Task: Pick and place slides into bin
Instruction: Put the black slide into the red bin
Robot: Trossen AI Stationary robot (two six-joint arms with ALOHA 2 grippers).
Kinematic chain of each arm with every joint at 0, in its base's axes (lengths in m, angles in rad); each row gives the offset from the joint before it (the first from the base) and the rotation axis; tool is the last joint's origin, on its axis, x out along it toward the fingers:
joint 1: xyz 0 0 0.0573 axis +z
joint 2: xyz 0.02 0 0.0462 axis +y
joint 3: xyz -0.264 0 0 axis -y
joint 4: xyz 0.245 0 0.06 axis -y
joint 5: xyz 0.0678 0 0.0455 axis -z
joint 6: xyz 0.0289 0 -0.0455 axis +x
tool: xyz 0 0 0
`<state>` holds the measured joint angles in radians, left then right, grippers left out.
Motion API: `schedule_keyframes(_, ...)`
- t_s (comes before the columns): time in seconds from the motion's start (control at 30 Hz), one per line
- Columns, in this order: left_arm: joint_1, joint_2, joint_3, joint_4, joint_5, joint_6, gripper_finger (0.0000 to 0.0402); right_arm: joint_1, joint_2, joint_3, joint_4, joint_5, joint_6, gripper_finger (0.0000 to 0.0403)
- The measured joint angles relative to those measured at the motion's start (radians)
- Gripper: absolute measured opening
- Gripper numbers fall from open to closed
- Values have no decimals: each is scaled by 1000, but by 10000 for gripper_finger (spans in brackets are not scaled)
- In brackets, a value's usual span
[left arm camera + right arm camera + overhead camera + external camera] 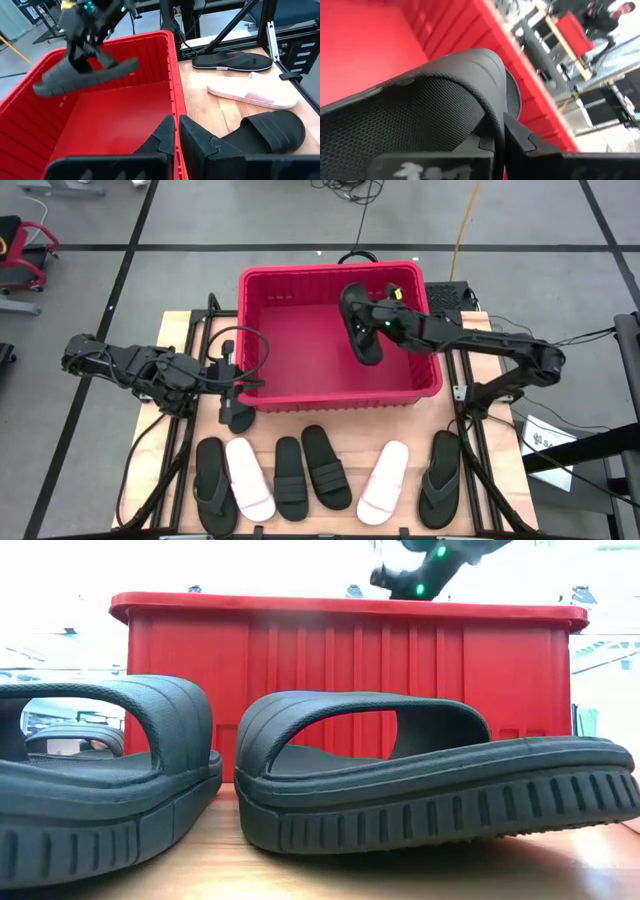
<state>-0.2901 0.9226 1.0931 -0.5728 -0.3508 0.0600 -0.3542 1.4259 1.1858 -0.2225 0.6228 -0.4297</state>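
Note:
The red bin stands at the table's far middle. My right gripper reaches in from the right and is shut on a black slide, which hangs above the bin's floor. My left gripper is shut and holds nothing, hovering at the bin's near left corner over the rim. Along the table's near edge lie several slides on their soles: a black flip-flop, a pink slide, two black slides, another pink slide and a black flip-flop. My right gripper pinches the black slide's wide strap between its two fingers, at the strap's edge. The fingers come at it slanting down from the table's right side. The slide hangs lifted clear inside the bin's walls, roughly level and tilted a little.
The bin's tall slotted walls and thick rim stand between the near row of slides and the bin's inside. Dark frame rails run along both table sides. A person shows in the room beyond.

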Motion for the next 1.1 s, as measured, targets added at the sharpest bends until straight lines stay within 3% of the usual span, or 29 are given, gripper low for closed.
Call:
schedule_keyframes(0.47, 0, 0, 0, 0, 0, 37, 26, -89, 161, 0, -76, 2, 55, 1)
schedule_keyframes(1.1, 0, 0, 0, 0, 0, 39, 26, -98, 321, -1, -81, 10, 51, 1)
